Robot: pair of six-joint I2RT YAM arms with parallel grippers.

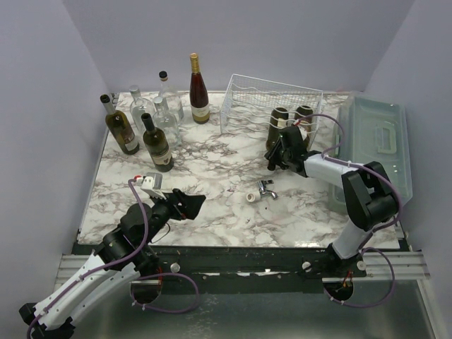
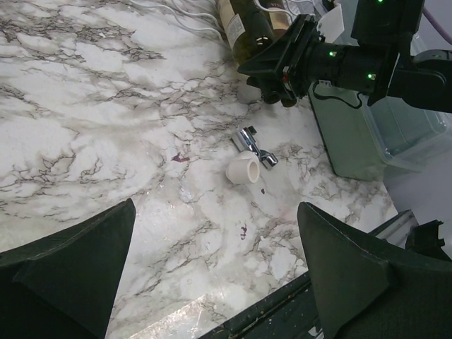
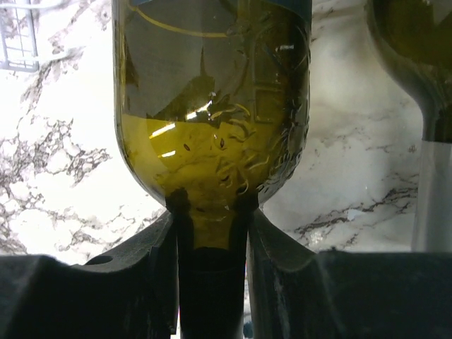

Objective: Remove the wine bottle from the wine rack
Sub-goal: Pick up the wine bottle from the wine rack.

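Observation:
The white wire wine rack (image 1: 272, 95) stands at the back right of the marble table. Two dark olive-green wine bottles lie in it, necks toward the front. My right gripper (image 1: 277, 157) is shut on the neck of the left wine bottle (image 1: 278, 120). The right wrist view shows both fingers pressed on that neck below the bottle's shoulder (image 3: 212, 106), gripper (image 3: 212, 282). The second bottle (image 3: 417, 56) lies beside it. My left gripper (image 1: 189, 205) is open and empty above the front left of the table, also in its own view (image 2: 219, 275).
Several upright bottles stand at the back left, among them a red-wine bottle (image 1: 198, 90) and a dark one (image 1: 157, 143). A translucent grey-green lidded bin (image 1: 378, 141) sits along the right edge. A small white cap (image 2: 244, 169) and a metal piece (image 2: 254, 145) lie mid-table.

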